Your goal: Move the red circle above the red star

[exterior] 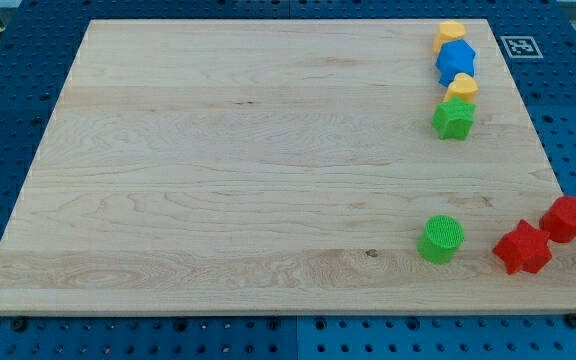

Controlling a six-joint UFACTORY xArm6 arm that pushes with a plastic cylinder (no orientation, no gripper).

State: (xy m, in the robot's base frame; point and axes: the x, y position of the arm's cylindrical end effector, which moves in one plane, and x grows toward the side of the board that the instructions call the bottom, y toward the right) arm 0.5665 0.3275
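The red circle (566, 217) stands at the board's right edge, low in the view. The red star (522, 247) lies just to its lower left, almost touching it. My tip does not show in the camera view, so I cannot place it relative to the blocks.
A green circle (440, 239) lies left of the red star. At the view's top right stands a column: a yellow block (450, 36), a blue block (456, 61), a second yellow block (461, 88) and a green star (453, 119). The wooden board (228, 170) lies on a blue pegboard.
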